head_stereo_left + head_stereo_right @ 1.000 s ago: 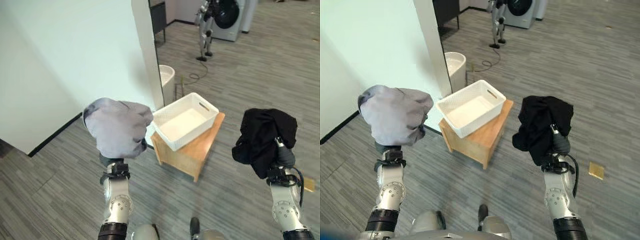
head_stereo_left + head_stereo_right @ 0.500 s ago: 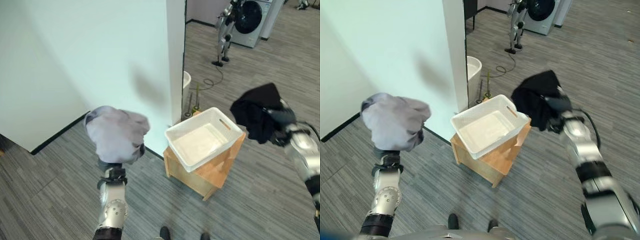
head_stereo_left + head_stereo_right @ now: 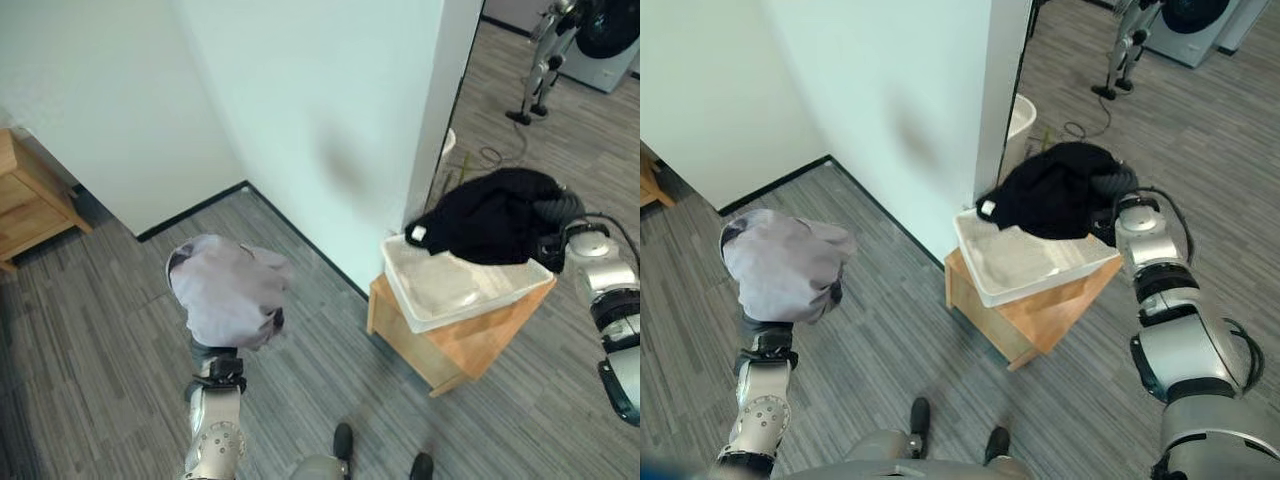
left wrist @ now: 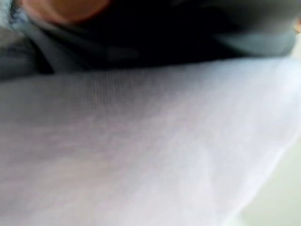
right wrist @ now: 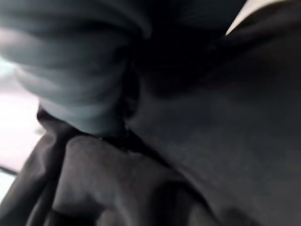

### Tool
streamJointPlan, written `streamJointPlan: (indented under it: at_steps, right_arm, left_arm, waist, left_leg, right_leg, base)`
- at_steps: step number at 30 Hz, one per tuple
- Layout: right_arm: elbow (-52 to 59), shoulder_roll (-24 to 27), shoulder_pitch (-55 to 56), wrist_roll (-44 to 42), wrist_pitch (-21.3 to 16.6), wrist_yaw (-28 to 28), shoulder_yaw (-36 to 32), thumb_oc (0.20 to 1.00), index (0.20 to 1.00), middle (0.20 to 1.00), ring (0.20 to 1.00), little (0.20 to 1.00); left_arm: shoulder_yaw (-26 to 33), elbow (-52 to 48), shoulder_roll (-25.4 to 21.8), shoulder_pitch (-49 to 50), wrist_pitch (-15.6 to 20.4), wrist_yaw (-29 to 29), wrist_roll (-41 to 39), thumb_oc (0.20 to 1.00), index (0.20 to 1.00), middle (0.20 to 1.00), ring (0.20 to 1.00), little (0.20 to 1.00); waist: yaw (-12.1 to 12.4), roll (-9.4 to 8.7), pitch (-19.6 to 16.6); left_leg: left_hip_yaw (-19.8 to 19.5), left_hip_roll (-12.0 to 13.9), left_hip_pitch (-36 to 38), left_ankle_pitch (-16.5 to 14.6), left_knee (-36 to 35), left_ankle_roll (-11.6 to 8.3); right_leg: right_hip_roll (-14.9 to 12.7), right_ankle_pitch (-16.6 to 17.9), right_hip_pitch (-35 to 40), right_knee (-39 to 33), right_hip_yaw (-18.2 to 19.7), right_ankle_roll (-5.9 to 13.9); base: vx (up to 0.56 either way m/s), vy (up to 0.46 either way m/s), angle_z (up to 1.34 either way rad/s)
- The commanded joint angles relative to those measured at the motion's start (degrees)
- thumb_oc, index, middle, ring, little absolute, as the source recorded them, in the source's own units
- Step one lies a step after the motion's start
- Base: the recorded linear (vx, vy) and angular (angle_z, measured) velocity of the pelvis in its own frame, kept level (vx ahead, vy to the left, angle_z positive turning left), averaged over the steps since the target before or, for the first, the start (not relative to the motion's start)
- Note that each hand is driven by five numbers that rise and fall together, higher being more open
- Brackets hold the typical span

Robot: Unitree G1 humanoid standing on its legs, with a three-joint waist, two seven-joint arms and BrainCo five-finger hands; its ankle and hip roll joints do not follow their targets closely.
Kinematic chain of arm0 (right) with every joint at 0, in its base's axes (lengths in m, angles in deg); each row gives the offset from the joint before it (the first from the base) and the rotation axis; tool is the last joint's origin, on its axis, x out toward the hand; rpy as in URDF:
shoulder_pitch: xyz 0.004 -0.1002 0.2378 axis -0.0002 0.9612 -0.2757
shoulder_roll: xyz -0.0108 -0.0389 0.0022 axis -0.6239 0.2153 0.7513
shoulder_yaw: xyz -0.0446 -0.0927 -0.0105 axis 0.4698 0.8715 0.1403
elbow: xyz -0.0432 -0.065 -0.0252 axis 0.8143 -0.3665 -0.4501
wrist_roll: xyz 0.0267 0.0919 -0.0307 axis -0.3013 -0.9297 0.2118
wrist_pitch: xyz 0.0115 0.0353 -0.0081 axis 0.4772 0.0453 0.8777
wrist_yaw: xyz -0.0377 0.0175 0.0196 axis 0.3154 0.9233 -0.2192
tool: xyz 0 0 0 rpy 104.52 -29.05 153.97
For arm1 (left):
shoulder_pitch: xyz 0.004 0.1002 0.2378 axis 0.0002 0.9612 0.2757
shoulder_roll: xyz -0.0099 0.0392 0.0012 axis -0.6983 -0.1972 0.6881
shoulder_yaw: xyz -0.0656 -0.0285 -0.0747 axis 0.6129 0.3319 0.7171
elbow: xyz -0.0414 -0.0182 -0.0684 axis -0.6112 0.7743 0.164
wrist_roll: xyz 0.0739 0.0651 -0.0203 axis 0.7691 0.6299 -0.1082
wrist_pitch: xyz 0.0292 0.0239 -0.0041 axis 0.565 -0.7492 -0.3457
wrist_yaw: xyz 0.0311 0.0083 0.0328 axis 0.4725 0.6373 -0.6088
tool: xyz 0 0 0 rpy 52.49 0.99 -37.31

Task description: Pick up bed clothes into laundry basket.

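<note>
A grey garment (image 3: 228, 295) is draped over my raised left hand (image 3: 765, 332), at the lower left and well away from the basket; the cloth hides the fingers. A black garment (image 3: 490, 215) is held bunched above the far side of the white laundry basket (image 3: 470, 300). My right hand (image 3: 560, 208) is pressed into the black cloth from the right, with its dark ribbed cover showing. In the right wrist view the black garment (image 5: 188, 155) lies right against the cover. The left wrist view has grey cloth (image 4: 141, 150) close up.
The basket sits on a low wooden stand (image 3: 470, 350) close to a white wall corner (image 3: 440, 100). A white bin (image 3: 1020, 115) stands behind that corner. Wooden furniture (image 3: 30, 200) is at the far left. Another robot (image 3: 545, 50) and a washing machine (image 3: 605, 35) stand far back.
The camera has swung. My right hand has carried the black garment from beside the basket to above its far side. The left hand still holds the grey garment up.
</note>
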Motion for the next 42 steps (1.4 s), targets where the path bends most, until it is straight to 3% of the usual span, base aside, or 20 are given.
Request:
streamJointPlan:
  at_steps: [1, 7, 8, 9, 11, 15, 16, 21, 23, 24, 25, 29, 30, 31, 33, 35, 42]
  right_arm:
    - [-0.32, 1.29, -9.91, 2.93, -1.85, -3.32, 3.15, 0.2, 0.2, 0.2, 0.2, 0.2]
    - [-4.1, 0.01, -13.42, 7.94, -1.07, -1.58, 7.05, 0.2, 0.2, 0.2, 0.2, 0.2]
    - [-6.4, 0.35, -13.99, 10.22, -0.03, 1.45, 9.24, 1.0, 1.0, 1.0, 1.0, 1.0]
    - [-6.42, 0.36, -14.01, 10.22, -0.04, 1.46, 9.26, 1.0, 1.0, 1.0, 1.0, 1.0]
    - [-7.65, 0.59, -15.99, 25.23, 0.87, 0.31, 17.17, 1.0, 1.0, 1.0, 1.0, 1.0]
    - [-3.9, -0.36, -14.14, 34.14, 0.57, 0.93, 20.74, 1.0, 1.0, 1.0, 1.0, 1.0]
    - [1.62, -0.19, -13.41, 39.79, 0.4, 0.83, 23.92, 1.0, 1.0, 1.0, 1.0, 1.0]
    - [21.47, 5.2, -5.52, 39.57, -0.33, 2.1, 22.0, 1.0, 1.0, 1.0, 1.0, 1.0]
    - [36.89, 10.55, 6.71, 34.62, -2.04, 2.14, 13.4, 1.0, 1.0, 1.0, 1.0, 1.0]
    - [37.13, 10.65, 7.04, 34.66, -1.95, 2.21, 13.08, 1.0, 1.0, 1.0, 1.0, 1.0]
    - [42.0, 11.38, 15.65, 30.11, -2.87, 2.67, 6.22, 1.0, 1.0, 1.0, 1.0, 1.0]
    - [51.82, 13.1, 31.9, 25.3, -4.32, 3.05, -8.29, 1.0, 1.0, 1.0, 1.0, 1.0]
    - [51.88, 13.11, 31.99, 25.31, -4.3, 3.06, -8.38, 1.0, 1.0, 1.0, 1.0, 1.0]
    - [55.83, 10.29, 41.47, 20.52, -5.59, 2.29, -17.55, 1.0, 1.0, 1.0, 1.0, 1.0]
    - [57.87, 8.2, 45.31, 18.41, -6.06, 2.66, -21.12, 1.0, 1.0, 1.0, 1.0, 1.0]
    - [63.55, 1.52, 55.24, 15.28, -7.1, 2.75, -28.73, 1.0, 1.0, 1.0, 1.0, 1.0]
    - [73.43, -5.86, 67.36, 10.24, -7.82, 7.31, -32.26, 1.0, 1.0, 1.0, 1.0, 1.0]
  left_arm:
    - [-1.02, -3.88, -3.29, -4.68, 1.92, 2.71, -1.09, 0.2, 0.2, 0.2, 0.2, 0.2]
    - [-3.05, -4.55, -3.75, -7.6, 2.83, 2.61, -1.67, 0.2, 0.2, 0.2, 0.2, 0.2]
    - [-3.91, -4.62, -3.16, -8.22, 2.65, 2.74, -1.55, 0.2, 0.2, 0.2, 0.2, 0.2]
    - [-3.91, -4.62, -3.14, -8.22, 2.65, 2.74, -1.55, 0.2, 0.2, 0.2, 0.2, 0.2]
    - [-4.77, -3.8, -1.85, -8.37, 2.15, 3.28, -0.9, 0.2, 0.2, 0.2, 0.2, 0.2]
    - [-4.82, -2.28, -1.05, -9.56, 2.35, 3.46, -0.36, 0.2, 0.2, 0.2, 0.2, 0.2]
    - [-4.23, -1.52, -1.1, -10.38, 2.59, 3.22, 0.18, 0.2, 0.2, 0.2, 0.2, 0.2]
    - [-2.7, -1.05, -4.24, -10.79, 2.22, 3.61, 3.1, 0.2, 0.2, 0.2, 0.2, 0.2]
    - [-2.91, -3.24, -8.13, -10.68, 1.56, 5.47, 4.67, 0.2, 0.2, 0.2, 0.2, 0.2]
    - [-3.05, -3.25, -8.23, -10.7, 1.57, 5.47, 4.66, 0.2, 0.2, 0.2, 0.2, 0.2]
    - [-4.22, -5.06, -9.94, -10.76, 0.77, 6.77, 4.99, 0.2, 0.2, 0.2, 0.2, 0.2]
    - [-6.09, -10.8, -11.88, -10.76, -0.9, 8.03, 5.87, 0.2, 0.2, 0.2, 0.2, 0.2]
    - [-6.14, -10.79, -11.9, -10.77, -0.89, 8.03, 5.87, 0.2, 0.2, 0.2, 0.2, 0.2]
    - [-7.41, -13.58, -11.99, -11.01, -1.77, 8.54, 6.04, 0.2, 0.2, 0.2, 0.2, 0.2]
    - [-7.71, -14.61, -12.01, -10.71, -2.41, 8.95, 5.86, 0.2, 0.2, 0.2, 0.2, 0.2]
    - [-8.62, -13.34, -10.35, -10.93, -4.07, 9.64, 5.87, 0.2, 0.2, 0.2, 0.2, 0.2]
    - [-8.64, -4.41, -3.65, -17.74, -3.27, 7.13, 7.77, 0.2, 0.2, 0.2, 0.2, 0.2]
  waist:
    - [0.88, -0.96, 0.81]
    - [2.19, 0.75, 4.13]
    - [2.73, 1.15, 5.09]
    - [2.73, 1.16, 5.07]
    - [2.9, 0.94, 5.65]
    - [2.08, 0.26, 5.62]
    - [0.95, -0.33, 5.52]
    - [-2.69, -1.13, 4.48]
    - [-5.27, -0.69, 3.17]
    - [-5.1, -0.77, 3.05]
    - [-6.35, -0.4, 1.97]
    - [-8.94, -0.06, 0.24]
    - [-8.87, -0.07, 0.19]
    - [-10.33, -0.02, -0.8]
    - [-10.94, 0.03, -1.38]
    - [-13.21, 0.16, -2.66]
    - [-18.17, 0.09, -4.48]
  left_leg:
    - [0.98, 2.9, -1.67, 1.89, 0.3, -5.88]
    - [-0.13, 2.83, -7.04, 3.31, 0.3, -6.39]
    - [-0.49, 2.79, -8.94, 3.75, 0.3, -6.7]
    - [-0.49, 2.79, -8.97, 3.76, 0.3, -6.7]
    - [-0.34, 3.21, -9.91, 4.03, 0.3, -6.96]
    - [0.45, 3.53, -9.59, 3.91, 0.3, -6.9]
    - [1.11, 3.69, -8.91, 3.53, 0.3, -6.87]
    - [3.16, 3.83, -6.04, 1.83, 0.3, -6.48]
    - [4.08, 3.93, -3.97, 1.05, 0.3, -6.23]
    - [4.1, 3.94, -4.13, 1.19, 0.3, -6.21]
    - [4.51, 3.74, -2.51, 0.63, 0.3, -5.94]
    - [5.2, 3.32, 1.41, -0.48, 0.3, -5.51]
    - [5.22, 3.32, 1.37, -0.47, 0.3, -5.51]
    - [5.76, 3.25, 3.18, -0.97, 0.3, -5.34]
    - [5.96, 3.1, 3.95, -1.18, 0.3, -5.26]
    - [7.15, 3.05, 5.92, -1.73, 0.3, -5.17]
    - [10.03, 3.42, 7.9, -2.55, 0.3, -5.21]
  right_leg:
    - [-2.38, 1.08, -1.81, 0.9, 0.13, 1.45]
    - [-2.35, 2.26, -7.44, 0.9, -0.06, 1.45]
    - [-2.32, 2.56, -9.2, 0.9, -0.04, 1.38]
    - [-2.32, 2.56, -9.23, 0.9, -0.04, 1.38]
    - [-2.07, 2.7, -10.24, 0.9, 0.33, 1.53]
    - [-1.81, 2.78, -10.47, 0.9, 1.33, 1.64]
    - [-1.89, 2.7, -10.19, 0.9, 1.92, 1.65]
    - [-2.12, 2.48, -8.94, 0.9, 3.46, 1.73]
    - [-2.47, 2.25, -7.54, 0.9, 3.76, 2.06]
    - [-2.47, 2.37, -7.71, 0.9, 3.79, 2.03]
    - [-2.8, 1.95, -6.24, 0.9, 3.59, 2.26]
    - [-3.22, 1.18, -2.72, 0.9, 3.71, 2.42]
    - [-3.22, 1.19, -2.77, 0.9, 3.74, 2.42]
    - [-3.32, 0.74, -1.28, 0.9, 3.9, 2.51]
    - [-3.29, 0.57, -0.67, 0.9, 4.23, 2.49]
    - [-3.18, 0.42, 0.5, 0.9, 5.09, 2.61]
    - [-2.6, 0.72, 0.54, 0.95, 7.75, 2.6]
  base:
    - [-0.07, 0.004, 0.1]
    - [-0.1, -0.001, 0.05]
    - [-0.1, -0.02, 0.03]
    - [-0.05, -0.023, -0.02]
    - [0.02, -0.002, 0.04]
    - [0.02, 0.016, -0.02]
    - [0.02, 0.044, -0.09]
    - [0.03, 0.051, -0.15]
    - [0.05, 0.045, -0.28]
    - [0.07, 0.02, -0.21]
    - [0.07, 0.011, -0.21]
    - [0.06, -0.007, -0.07]
    - [0.05, -0.04, -0.18]
    - [0.07, -0.033, -0.19]
    - [0.05, -0.024, -0.08]
    - [0.03, -0.021, -0.29]
    - [0.02, -0.013, -0.24]
